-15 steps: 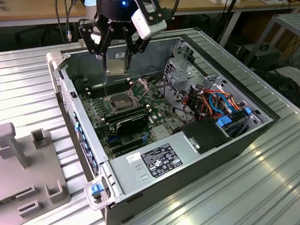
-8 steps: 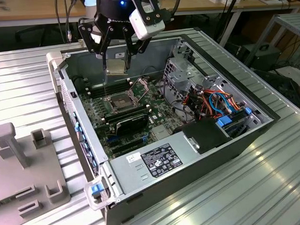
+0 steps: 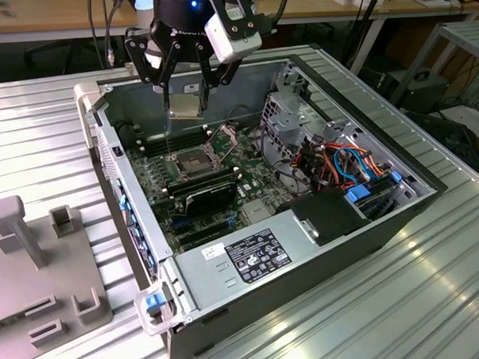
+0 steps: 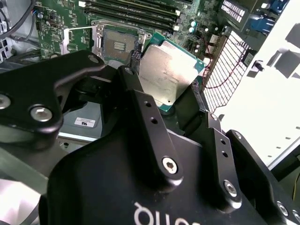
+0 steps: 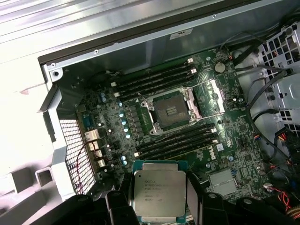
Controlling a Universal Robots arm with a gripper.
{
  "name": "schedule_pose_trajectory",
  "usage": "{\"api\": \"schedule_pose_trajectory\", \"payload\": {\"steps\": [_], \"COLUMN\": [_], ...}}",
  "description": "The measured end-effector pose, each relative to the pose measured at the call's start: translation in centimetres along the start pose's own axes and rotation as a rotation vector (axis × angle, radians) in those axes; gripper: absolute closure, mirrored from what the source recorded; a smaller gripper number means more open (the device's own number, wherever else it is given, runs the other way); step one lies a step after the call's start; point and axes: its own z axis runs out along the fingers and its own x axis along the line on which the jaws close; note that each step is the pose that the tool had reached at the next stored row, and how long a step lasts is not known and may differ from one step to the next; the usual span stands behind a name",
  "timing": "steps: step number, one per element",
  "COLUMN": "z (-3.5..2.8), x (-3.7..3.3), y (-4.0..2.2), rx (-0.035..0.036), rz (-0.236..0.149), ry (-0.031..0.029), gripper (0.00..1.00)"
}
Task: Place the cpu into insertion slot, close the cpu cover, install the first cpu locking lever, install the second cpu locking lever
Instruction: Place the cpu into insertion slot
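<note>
My gripper [image 3: 185, 102] is shut on the cpu [image 3: 185, 107], a flat square chip with a dull silver top. Black fingers [image 5: 194, 199] press on two opposite edges of the cpu [image 5: 158, 196]. It hangs in the air over the open computer case, apart from the motherboard. The insertion slot [image 3: 192, 160] lies below it with its dark centre bare; it is also seen in both wrist views [image 5: 171, 111] [image 4: 117, 44]. The cpu cover [image 5: 217, 95] stands swung open at one side of the slot. Thin wire levers [image 5: 206, 116] are raised beside the socket.
The open case [image 3: 431, 189] lies on a ribbed metal table [image 3: 435, 298]. Long black memory slots [image 3: 204, 183] flank the socket. A power supply [image 3: 255, 254], a drive cage [image 3: 300, 113] and orange and blue cables [image 3: 346, 163] fill the exterior view's right. A grey fixture [image 3: 44, 267] sits at its left.
</note>
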Motion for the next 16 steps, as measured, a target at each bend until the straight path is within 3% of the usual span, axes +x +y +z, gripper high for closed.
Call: {"api": "schedule_pose_trajectory", "payload": {"steps": [3, 9, 16], "z": [0.0, 0.03, 0.07], "x": [0.0, -0.2, -0.21], "y": [0.05, 0.12, 0.13], "rx": [0.0001, 0.001, 0.0011], "rz": [0.006, 0.06, 0.061], "ry": [-0.0003, -0.0027, -0.0027], "gripper": [0.45, 0.45, 0.45]}}
